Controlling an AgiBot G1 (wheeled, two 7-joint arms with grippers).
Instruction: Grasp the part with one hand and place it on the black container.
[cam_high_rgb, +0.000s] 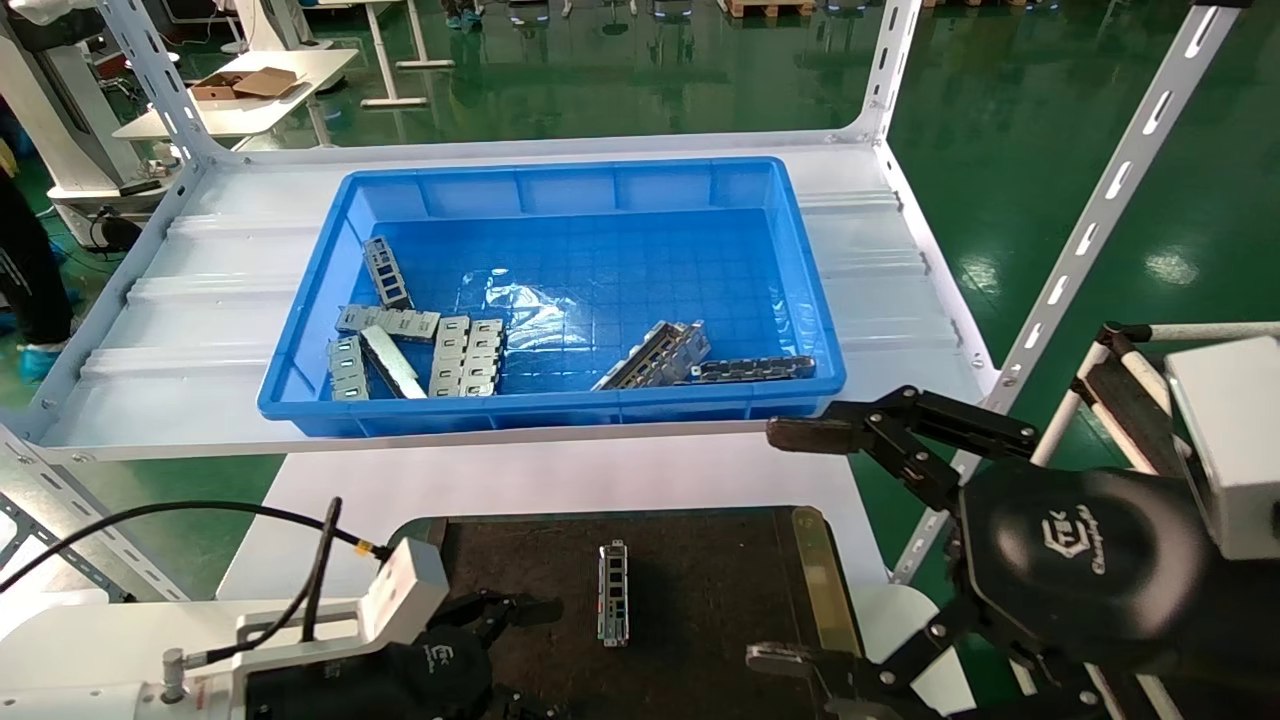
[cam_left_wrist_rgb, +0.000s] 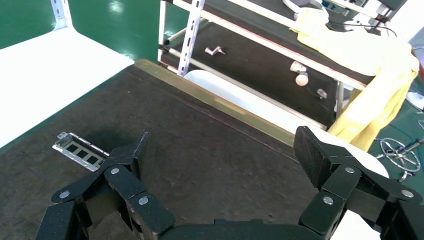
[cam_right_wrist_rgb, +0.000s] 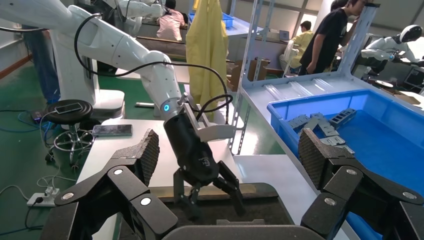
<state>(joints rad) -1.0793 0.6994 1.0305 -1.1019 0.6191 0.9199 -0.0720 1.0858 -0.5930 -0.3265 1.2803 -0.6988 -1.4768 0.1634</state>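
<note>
The part (cam_high_rgb: 613, 592), a narrow silver-grey channel bar with rectangular cutouts, lies flat on the black container (cam_high_rgb: 720, 590), free of both grippers. It also shows in the left wrist view (cam_left_wrist_rgb: 80, 148), beside one finger. My left gripper (cam_high_rgb: 515, 655) (cam_left_wrist_rgb: 227, 150) is open and empty, low over the black container (cam_left_wrist_rgb: 200, 150), just left of the part. My right gripper (cam_high_rgb: 800, 545) (cam_right_wrist_rgb: 230, 152) is open and empty, raised past the container's right edge. The right wrist view shows the left gripper (cam_right_wrist_rgb: 210, 192) over the container (cam_right_wrist_rgb: 260, 212).
A deep blue bin (cam_high_rgb: 300, 400) (cam_right_wrist_rgb: 395, 150) stands on the shelf behind, holding more channel bars (cam_high_rgb: 650, 355), flat tabbed plates (cam_high_rgb: 465, 355) and a dark chain-like strip (cam_high_rgb: 750, 368). A brass strip (cam_high_rgb: 825, 575) (cam_left_wrist_rgb: 215, 102) edges the container. White shelf uprights (cam_high_rgb: 1090, 230) rise on the right.
</note>
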